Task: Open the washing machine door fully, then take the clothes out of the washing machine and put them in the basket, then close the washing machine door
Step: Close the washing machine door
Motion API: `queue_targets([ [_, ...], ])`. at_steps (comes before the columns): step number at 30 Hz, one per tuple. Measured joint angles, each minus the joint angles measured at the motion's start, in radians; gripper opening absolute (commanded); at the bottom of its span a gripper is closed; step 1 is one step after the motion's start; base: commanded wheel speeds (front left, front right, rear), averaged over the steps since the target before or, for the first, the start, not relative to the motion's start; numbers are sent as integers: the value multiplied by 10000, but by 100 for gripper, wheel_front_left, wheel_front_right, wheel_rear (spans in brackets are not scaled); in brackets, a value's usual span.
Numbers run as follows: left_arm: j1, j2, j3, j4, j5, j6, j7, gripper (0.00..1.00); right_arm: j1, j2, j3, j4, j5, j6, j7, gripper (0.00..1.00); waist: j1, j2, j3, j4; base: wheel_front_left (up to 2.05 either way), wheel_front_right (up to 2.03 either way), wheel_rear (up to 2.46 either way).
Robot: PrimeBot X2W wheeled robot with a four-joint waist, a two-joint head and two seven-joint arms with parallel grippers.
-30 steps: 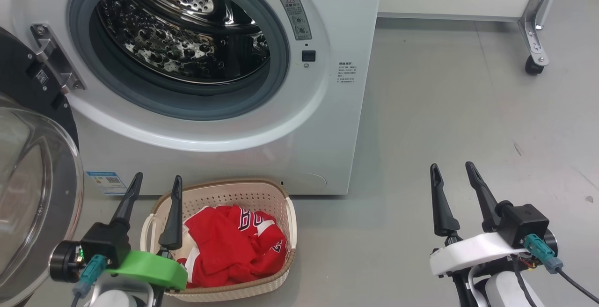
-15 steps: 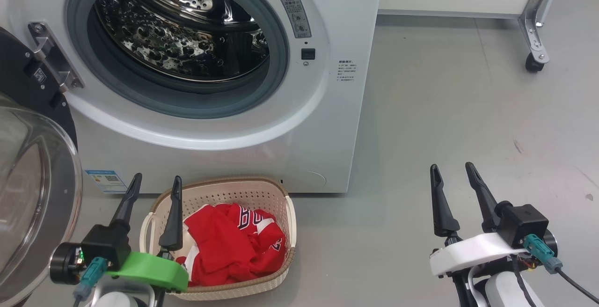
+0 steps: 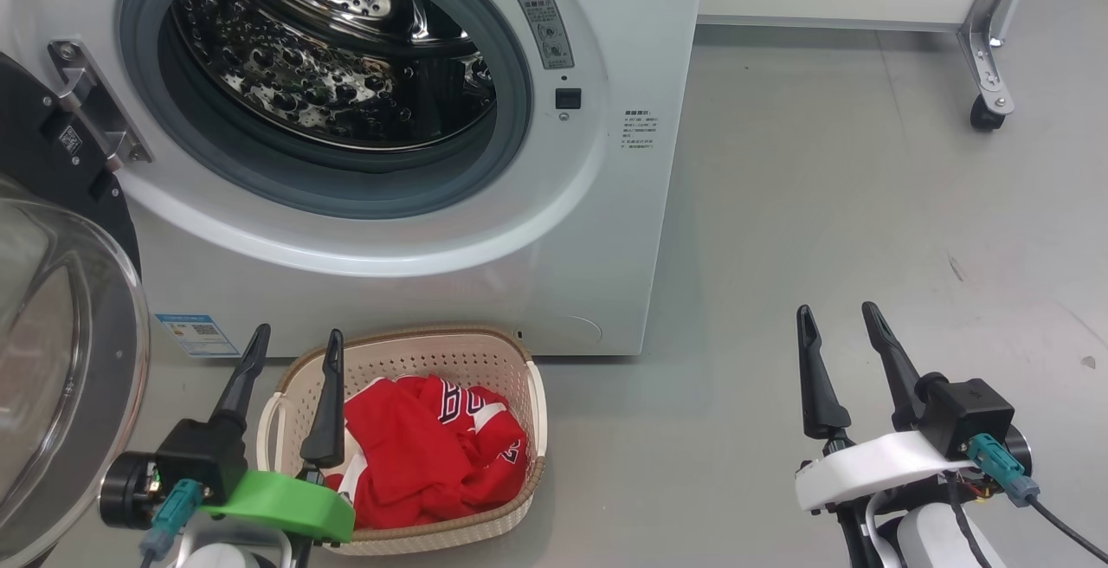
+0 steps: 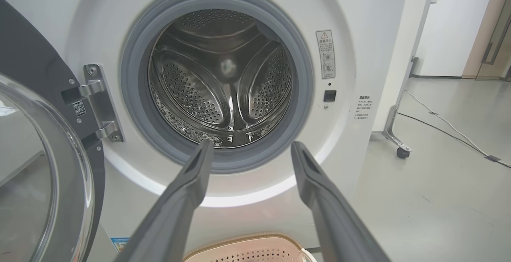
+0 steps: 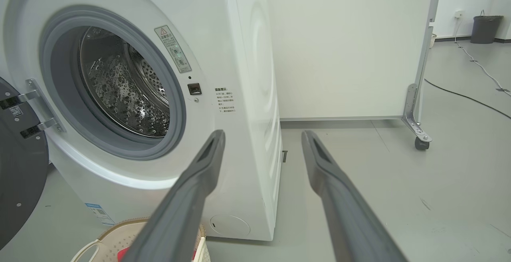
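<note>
The white washing machine [image 3: 606, 22] [image 4: 359, 22] [image 5: 247, 54] stands before me with its steel drum [image 3: 329, 57] [image 4: 223, 82] bare inside. Its door [image 3: 61, 351] [image 4: 36, 166] [image 5: 16, 182] hangs swung open at the left, black rim and clear glass bowl facing me. On the floor in front sits the cream basket [image 3: 485, 351] [image 4: 247, 250] [image 5: 115, 230], holding the red clothes [image 3: 415, 455]. My left gripper [image 3: 296, 339] [image 4: 249, 148] is open and empty, over the basket's left edge. Over bare floor to the right my right gripper [image 3: 837, 313] [image 5: 263, 136] is open and empty too.
A white partition on castor feet [image 3: 987, 113] [image 5: 419, 142] stands behind and right of the machine. A cable [image 5: 467, 98] runs across the grey floor at the far right. A dark bin [image 5: 485, 28] sits by the far wall.
The camera has shifted slightly, moving the whole picture a little up. My left gripper has edged right and lower in the head view. The right gripper and clothes keep their places.
</note>
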State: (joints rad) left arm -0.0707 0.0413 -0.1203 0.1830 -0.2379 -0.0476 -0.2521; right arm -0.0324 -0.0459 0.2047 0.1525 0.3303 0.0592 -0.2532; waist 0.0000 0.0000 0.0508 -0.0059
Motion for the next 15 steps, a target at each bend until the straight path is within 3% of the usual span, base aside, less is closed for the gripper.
queue_targets([
  [15, 106, 0, -2, -98, -395, 33, 0, 100, -1, 0, 2, 2, -2, -2, 0, 100, 0, 0, -5, -12, 0, 0, 0],
])
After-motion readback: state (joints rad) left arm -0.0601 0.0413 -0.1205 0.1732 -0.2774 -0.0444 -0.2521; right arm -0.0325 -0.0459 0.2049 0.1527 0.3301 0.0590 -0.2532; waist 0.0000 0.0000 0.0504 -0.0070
